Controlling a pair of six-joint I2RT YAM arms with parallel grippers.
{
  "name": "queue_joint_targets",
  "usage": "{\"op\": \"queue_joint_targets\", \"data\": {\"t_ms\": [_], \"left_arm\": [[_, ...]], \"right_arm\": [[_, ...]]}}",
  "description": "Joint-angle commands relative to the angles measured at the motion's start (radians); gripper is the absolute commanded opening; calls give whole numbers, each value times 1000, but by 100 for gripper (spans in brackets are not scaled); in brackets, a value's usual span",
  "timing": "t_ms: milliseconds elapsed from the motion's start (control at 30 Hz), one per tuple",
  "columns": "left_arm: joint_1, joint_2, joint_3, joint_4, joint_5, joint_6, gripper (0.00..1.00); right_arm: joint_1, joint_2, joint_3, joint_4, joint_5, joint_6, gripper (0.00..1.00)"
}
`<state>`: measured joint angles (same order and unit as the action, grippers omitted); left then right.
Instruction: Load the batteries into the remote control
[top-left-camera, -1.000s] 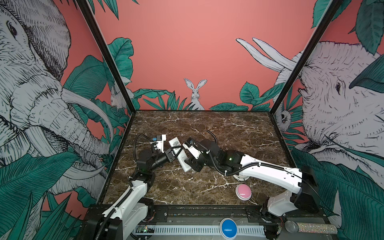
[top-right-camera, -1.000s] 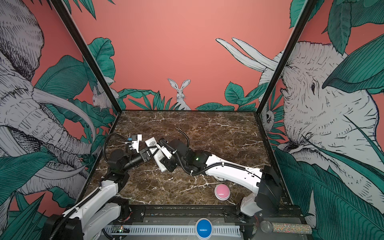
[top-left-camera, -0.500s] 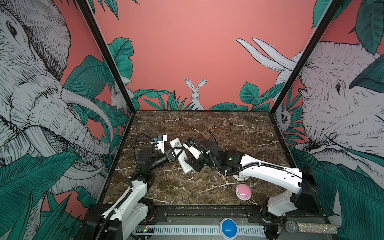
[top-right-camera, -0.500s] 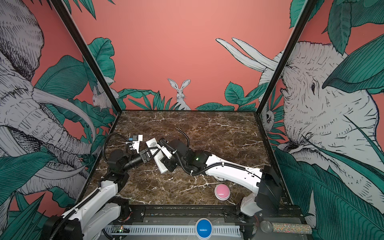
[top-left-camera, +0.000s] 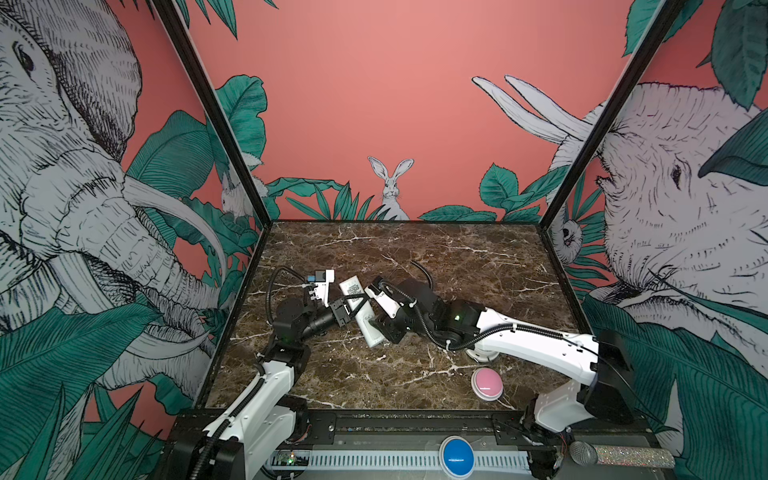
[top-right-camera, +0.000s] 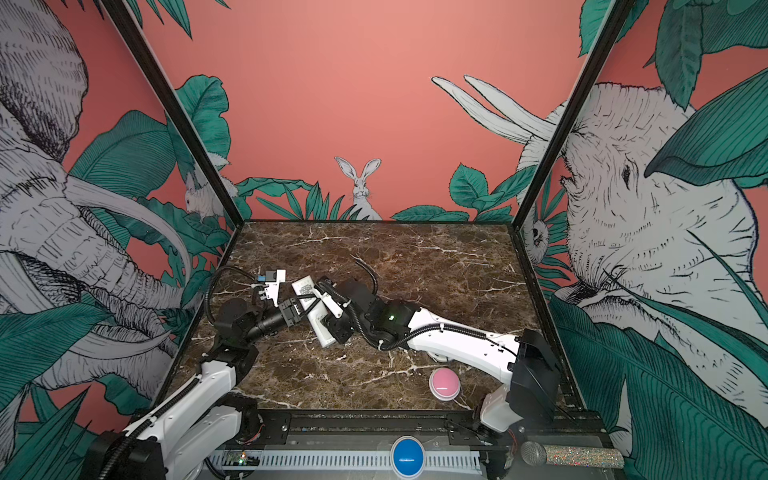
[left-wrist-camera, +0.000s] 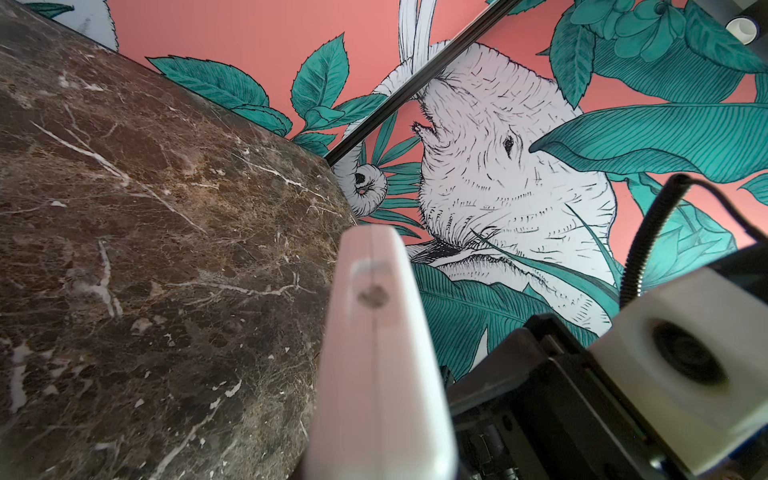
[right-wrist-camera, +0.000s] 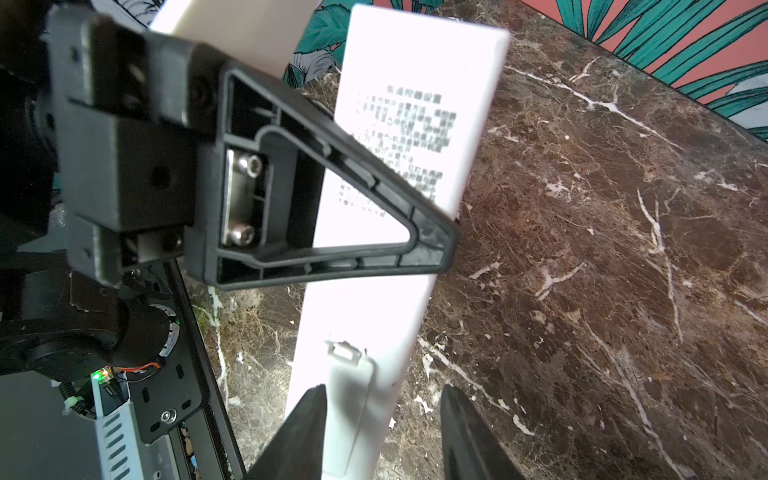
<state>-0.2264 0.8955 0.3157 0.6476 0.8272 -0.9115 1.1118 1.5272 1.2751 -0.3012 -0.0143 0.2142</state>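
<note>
The white remote control is held off the marble, its plain back and sticker facing up. My left gripper is shut on its middle; one black left finger crosses the back in the right wrist view. The left wrist view shows the remote control edge-on. My right gripper is open at the end with the battery cover. One of its fingertips lies over the cover, the other beside the remote above the marble. The batteries are out of view.
A pink round button sits on the marble at the front right. A round white thing is partly hidden under the right arm. A blue button and a glittery microphone lie on the front rail. Painted walls enclose three sides.
</note>
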Motion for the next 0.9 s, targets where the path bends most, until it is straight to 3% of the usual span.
{"op": "queue_joint_targets", "data": {"t_ms": [0, 867], "left_arm": [[3, -23, 36, 26, 13, 8, 0], [2, -28, 29, 26, 11, 4, 0]], "right_arm": [[-6, 8, 3, 36, 4, 10, 46], [-19, 45, -9, 33, -2, 38, 46]]}}
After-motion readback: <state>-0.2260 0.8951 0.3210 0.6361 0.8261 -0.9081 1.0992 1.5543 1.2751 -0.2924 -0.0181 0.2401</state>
